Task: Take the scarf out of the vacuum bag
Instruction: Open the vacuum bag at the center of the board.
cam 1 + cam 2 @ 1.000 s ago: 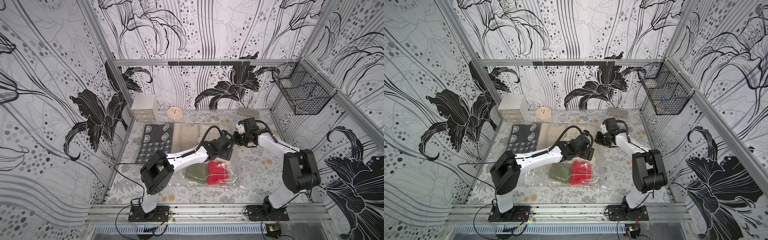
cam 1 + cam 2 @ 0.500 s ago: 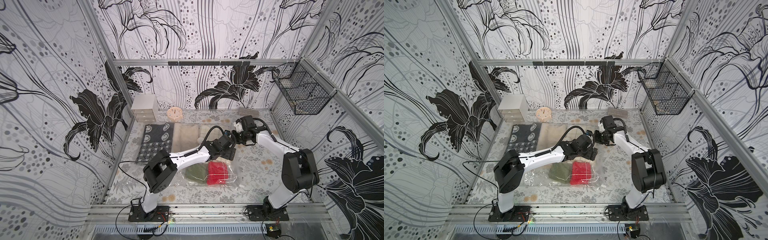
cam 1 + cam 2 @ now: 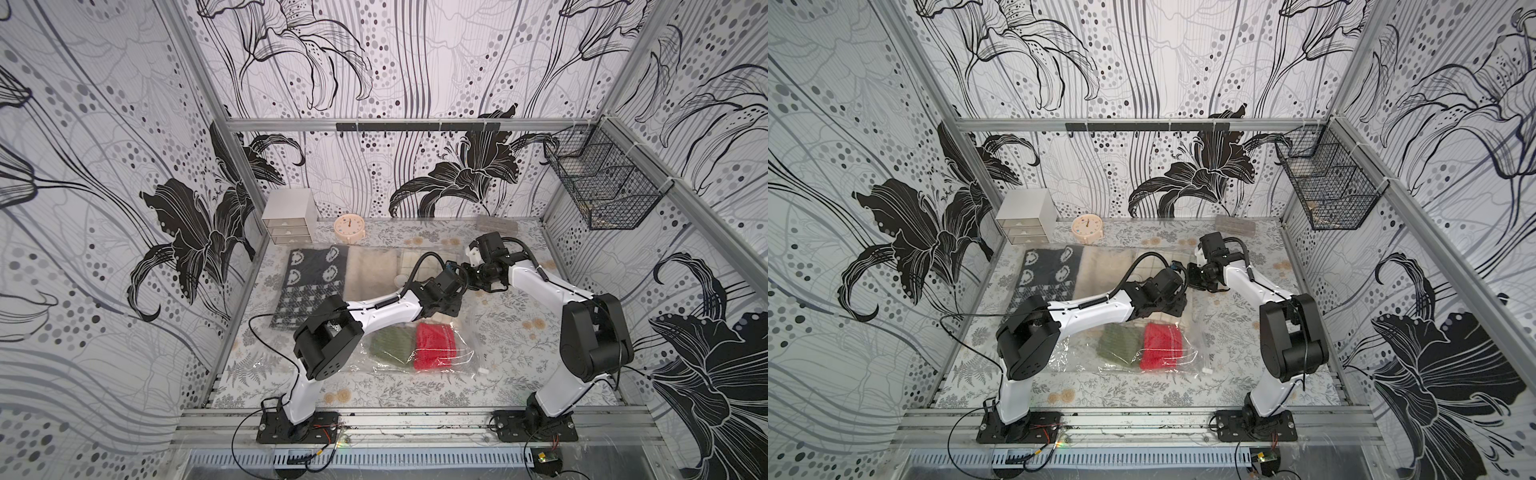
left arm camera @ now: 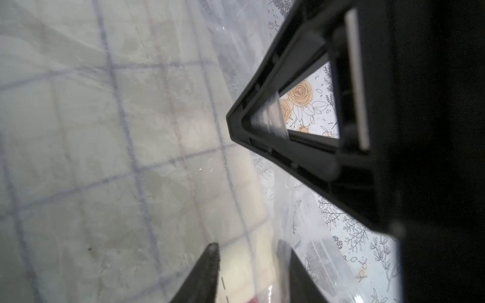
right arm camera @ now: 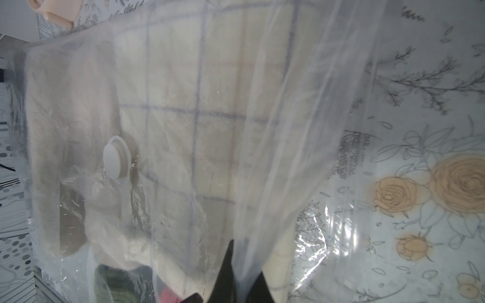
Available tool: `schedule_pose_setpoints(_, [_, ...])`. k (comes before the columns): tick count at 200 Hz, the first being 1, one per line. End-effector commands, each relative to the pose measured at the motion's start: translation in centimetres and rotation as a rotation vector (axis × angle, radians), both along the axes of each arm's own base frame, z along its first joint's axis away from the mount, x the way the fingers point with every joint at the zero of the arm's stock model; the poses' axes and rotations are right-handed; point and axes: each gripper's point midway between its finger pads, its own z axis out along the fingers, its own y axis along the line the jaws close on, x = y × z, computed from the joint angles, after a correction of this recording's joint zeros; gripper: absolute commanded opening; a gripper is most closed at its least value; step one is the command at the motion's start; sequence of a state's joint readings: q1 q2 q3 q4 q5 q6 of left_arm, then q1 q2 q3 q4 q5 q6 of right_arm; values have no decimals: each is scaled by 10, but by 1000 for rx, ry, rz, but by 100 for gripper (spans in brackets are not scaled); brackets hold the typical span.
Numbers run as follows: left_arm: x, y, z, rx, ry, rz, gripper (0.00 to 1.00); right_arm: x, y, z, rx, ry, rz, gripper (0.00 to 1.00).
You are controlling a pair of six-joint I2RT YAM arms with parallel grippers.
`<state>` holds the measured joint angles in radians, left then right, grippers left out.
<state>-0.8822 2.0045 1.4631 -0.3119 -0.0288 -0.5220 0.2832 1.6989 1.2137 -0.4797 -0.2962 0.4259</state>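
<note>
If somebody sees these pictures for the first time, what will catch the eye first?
The left arm and the right arm almost meet mid-table over a clear vacuum bag. In the right wrist view, the right claw is shut on a raised fold of its film. Near the front, a red knit and a green knit glow under clear plastic.

The white-and-black left arm [image 3: 374,309] stretched low toward the white-and-black right arm [image 3: 548,286], wrists nearly meeting. The left gripper [image 4: 248,251] pointed down, jaws narrowly apart. The right gripper [image 5: 245,265] pinched a fold of the clear plastic vacuum bag [image 5: 288,131].
</note>
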Motion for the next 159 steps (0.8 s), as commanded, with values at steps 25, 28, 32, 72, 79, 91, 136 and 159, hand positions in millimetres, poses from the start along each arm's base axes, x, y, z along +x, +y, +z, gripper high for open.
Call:
schedule_pose_setpoints(25, [11,27,-22,-4,24,44,9,-8,15,14,49,-5,51,7])
schedule_pose_setpoints(28, [11,28,-22,-4,23,47,8,-8,15,14,49,-4,50,7])
schedule_pose_setpoints(32, [12,30,-22,-2,22,51,6,-8,15,13,51,-3,51,7])
schedule_pose_setpoints(72, [10,34,-21,-25,7,61,0,-8,16,13,57,-9,57,9])
schedule_pose_setpoints(79, [10,33,-19,-37,0,59,0,-7,17,13,57,-11,59,12])
schedule_pose_setpoints(91, [10,33,-15,-55,-10,60,0,-8,15,13,54,-11,59,24])
schedule_pose_setpoints(136, [11,40,-5,-75,-34,85,0,-15,-13,25,73,-95,-18,48])
schedule_pose_setpoints(159, [14,47,1,-82,-49,108,0,-21,-24,14,50,-98,-54,52])
